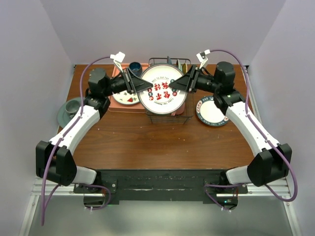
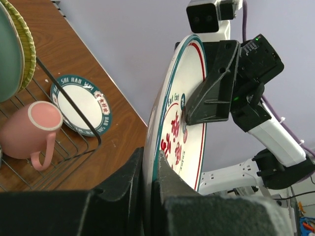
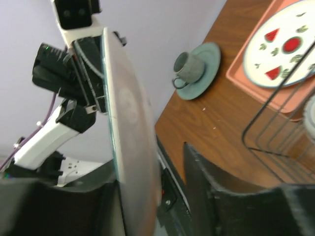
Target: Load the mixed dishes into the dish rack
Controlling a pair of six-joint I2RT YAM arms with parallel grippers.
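Note:
A large white plate with red characters (image 1: 162, 91) hangs upright over the dish rack (image 1: 170, 117). My left gripper (image 1: 144, 86) is shut on its left rim, and the left wrist view shows both fingers (image 2: 170, 179) pressed on the rim of the plate (image 2: 184, 142). My right gripper (image 1: 176, 84) straddles the right rim, open. In the right wrist view the plate's back (image 3: 130, 147) lies against one finger, with a gap to the other finger (image 3: 206, 172). A pink mug (image 2: 29, 135), a yellow woven plate (image 2: 24, 39) and a teal plate (image 2: 7, 54) are in the rack.
The pink tray (image 1: 118, 105) left of the rack holds a white plate with red marks (image 1: 125, 97) and a blue mug (image 1: 135, 67). A grey-teal cup on a saucer (image 1: 71, 110) stands far left. A teal-rimmed small plate (image 1: 211, 110) lies right of the rack.

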